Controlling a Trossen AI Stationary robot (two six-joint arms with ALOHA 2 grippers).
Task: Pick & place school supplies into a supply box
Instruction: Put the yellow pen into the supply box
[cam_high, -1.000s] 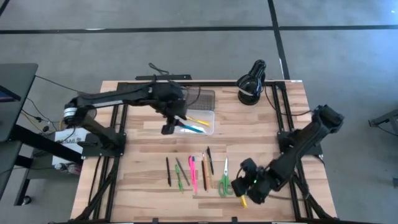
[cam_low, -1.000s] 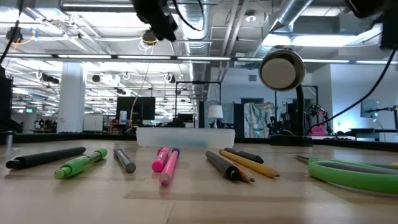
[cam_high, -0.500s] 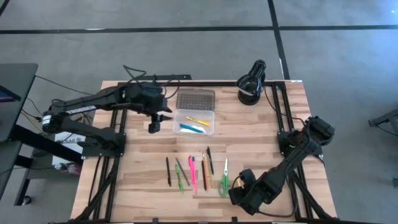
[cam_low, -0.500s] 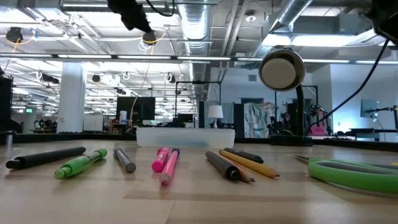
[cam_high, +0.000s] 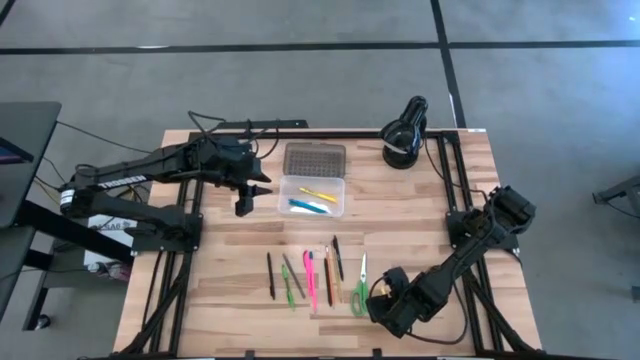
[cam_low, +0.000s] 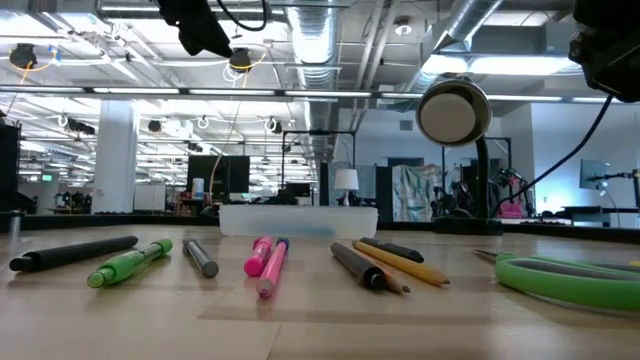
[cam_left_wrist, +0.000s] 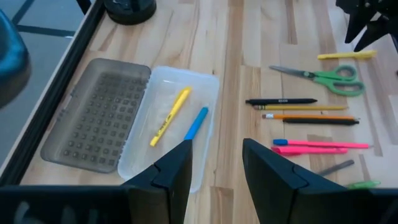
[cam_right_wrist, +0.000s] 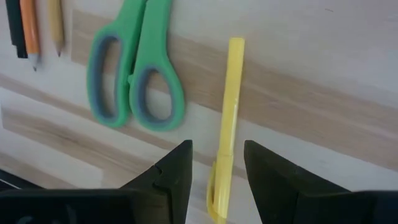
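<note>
The clear supply box (cam_high: 313, 196) sits open at mid-table with its grey dotted lid (cam_high: 314, 159) folded flat behind it. A yellow highlighter (cam_left_wrist: 170, 116) and a blue pen (cam_left_wrist: 196, 123) lie inside. Pens, pencils and markers (cam_high: 308, 276) lie in a row near the near edge, with the green scissors (cam_high: 361, 285) on their right. My left gripper (cam_high: 243, 203) hangs open above the table, left of the box. My right gripper (cam_right_wrist: 217, 168) is open, low over a yellow pen (cam_right_wrist: 229, 112) beside the scissors (cam_right_wrist: 134, 74). Its fingers stand on either side of that pen without touching it.
A black round desk lamp (cam_high: 404, 135) stands at the far right corner, with its cable at the edge. The row of supplies (cam_low: 265, 262) lies flat on the wood in front of the box (cam_low: 298, 219). Bare wood lies left of the row and right of the box.
My left gripper has drawn back from beside the box toward the table's left and stayed open. My right gripper has shifted toward the near edge and a little left, ending over the yellow pen. The supplies have not moved.
</note>
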